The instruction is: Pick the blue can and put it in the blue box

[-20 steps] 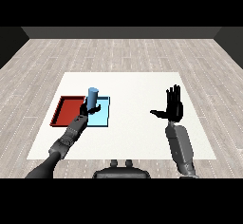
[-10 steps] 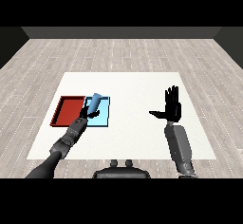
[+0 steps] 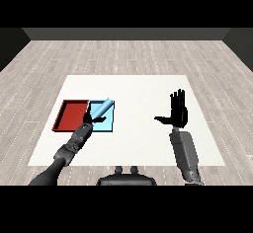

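The blue can point(image 3: 102, 108) lies tilted across the light blue tray point(image 3: 105, 125), its top pointing to the far right. My left hand point(image 3: 87, 125) sits at the tray's near left corner, right at the can's lower end, with its fingers relaxed and not wrapped round the can. My right hand point(image 3: 178, 113) is held up over the table's right half, open, with straight fingers pointing up and the thumb out to the left. It holds nothing.
The red tray point(image 3: 70, 116) lies against the left side of the blue tray. Both rest on the white table point(image 3: 138, 91), whose near edge runs just behind my forearms.
The can has gone from upright in my left hand to tipped over and lying in the blue tray. My left hand has drawn back slightly. The right hand has drifted slightly to the left.
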`<state>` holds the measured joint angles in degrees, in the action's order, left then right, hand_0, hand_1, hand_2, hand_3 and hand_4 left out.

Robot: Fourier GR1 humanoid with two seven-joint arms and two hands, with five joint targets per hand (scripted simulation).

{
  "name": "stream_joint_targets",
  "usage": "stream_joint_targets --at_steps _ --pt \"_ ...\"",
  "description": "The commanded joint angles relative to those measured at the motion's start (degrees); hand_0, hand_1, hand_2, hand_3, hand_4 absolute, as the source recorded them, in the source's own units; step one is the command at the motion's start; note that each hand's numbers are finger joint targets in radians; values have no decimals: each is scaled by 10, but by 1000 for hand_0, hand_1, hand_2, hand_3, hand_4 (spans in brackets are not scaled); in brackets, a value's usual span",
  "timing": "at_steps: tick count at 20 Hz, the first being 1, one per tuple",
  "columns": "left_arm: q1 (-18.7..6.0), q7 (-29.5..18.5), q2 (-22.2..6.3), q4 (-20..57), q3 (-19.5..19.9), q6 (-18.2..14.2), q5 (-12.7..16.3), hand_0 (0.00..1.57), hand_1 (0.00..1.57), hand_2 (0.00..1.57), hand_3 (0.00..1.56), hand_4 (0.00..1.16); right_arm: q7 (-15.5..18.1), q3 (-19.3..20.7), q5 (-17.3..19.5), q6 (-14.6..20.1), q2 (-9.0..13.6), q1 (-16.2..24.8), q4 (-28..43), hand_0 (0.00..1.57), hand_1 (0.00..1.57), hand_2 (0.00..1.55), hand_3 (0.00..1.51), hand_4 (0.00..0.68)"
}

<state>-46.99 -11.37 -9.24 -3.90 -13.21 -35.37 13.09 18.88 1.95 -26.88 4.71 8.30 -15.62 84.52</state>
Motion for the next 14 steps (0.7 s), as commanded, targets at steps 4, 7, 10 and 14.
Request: stream_joint_targets --at_steps 4,7,10,14 --pt "6 -139 -10 -84 59 -49 44 0 0 0 0 0 1 6 -12 -14 -2 -1 5 0 0 0 0 0" --pt "-8 -195 -4 -150 74 30 61 0 0 0 0 0 9 -3 -2 -16 -3 -1 12 0 0 0 0 0" --pt "15 -271 15 -216 78 108 75 0 0 0 0 0 -12 -20 8 -17 2 3 13 0 0 0 0 0" --pt "88 -314 19 -321 59 179 83 0 0 0 0 0 -11 -29 21 -20 6 41 25 0 0 0 0 0"
